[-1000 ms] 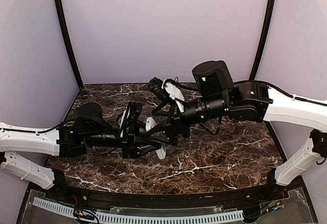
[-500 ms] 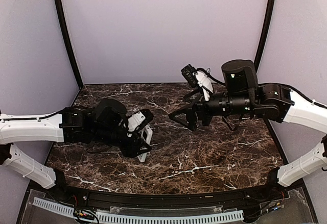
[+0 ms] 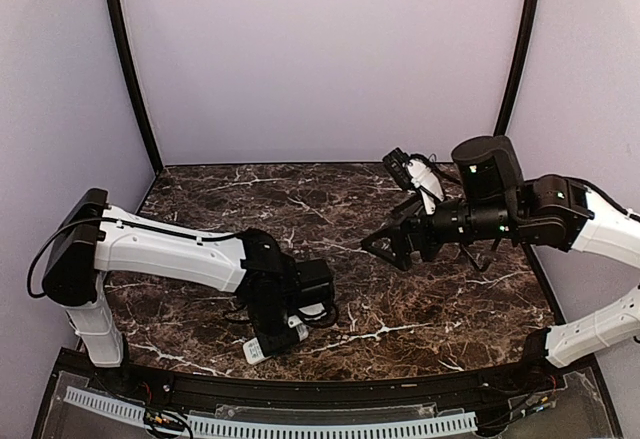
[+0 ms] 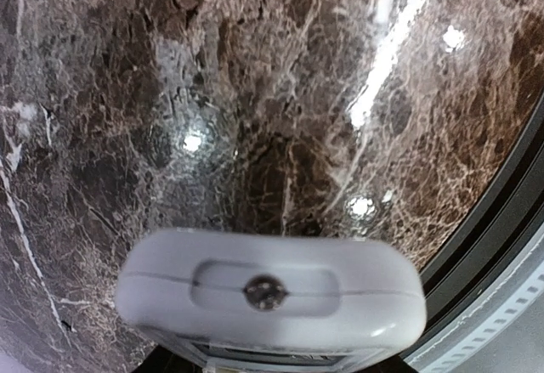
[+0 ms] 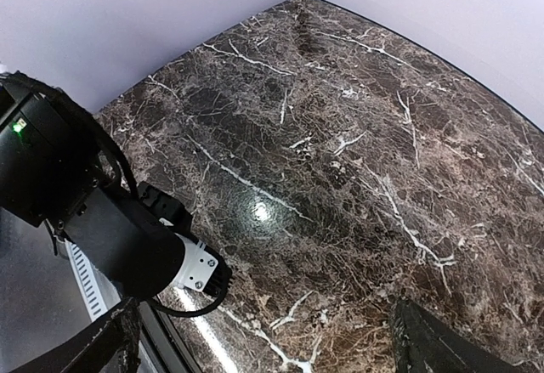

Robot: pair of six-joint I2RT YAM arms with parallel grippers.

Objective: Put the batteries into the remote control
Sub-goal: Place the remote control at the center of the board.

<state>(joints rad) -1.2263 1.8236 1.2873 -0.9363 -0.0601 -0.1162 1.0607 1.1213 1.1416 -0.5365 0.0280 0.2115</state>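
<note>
One remote control (image 3: 258,349) clamped in left gripper (image 3: 283,337) | right gripper (image 3: 386,249) fingers wide over marble table (image 3: 450,309)

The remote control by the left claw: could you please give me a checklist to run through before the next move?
1. Remote control located: ok, at the near edge of the table, under the left claw.
2. Left claw's grip on it: ok, jaws closed on the remote.
3. Battery compartment reachable: cannot tell; the remote's back is not shown.
4. Right claw free: ok, jaws wide apart with nothing between them.
5. Batteries found: not ok; none visible in any view.
</note>
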